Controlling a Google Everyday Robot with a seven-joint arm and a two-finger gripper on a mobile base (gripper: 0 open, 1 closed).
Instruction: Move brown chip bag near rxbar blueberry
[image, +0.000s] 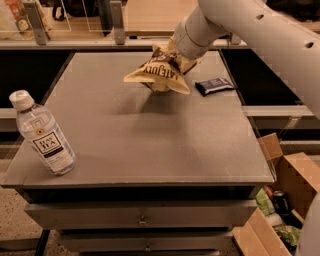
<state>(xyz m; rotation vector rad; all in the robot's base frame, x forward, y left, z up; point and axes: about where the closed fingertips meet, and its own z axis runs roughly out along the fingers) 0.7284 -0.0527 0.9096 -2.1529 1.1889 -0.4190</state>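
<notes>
The gripper (173, 51) clasps the brown chip bag (157, 75) by its top, lifted off the table (150, 150) just beside the rxbar blueberry (214, 85), on the bar's water bottle (44, 135) side; lowering looks enough

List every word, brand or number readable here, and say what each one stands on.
"LATE JULY": on the brown chip bag, gripped at its top by the pincer over the far part of the table.
"TEAS TEA": on the label of the water bottle; the smaller print under it is unreadable.
rxbar blueberry: light print, too blurred to read.
</notes>
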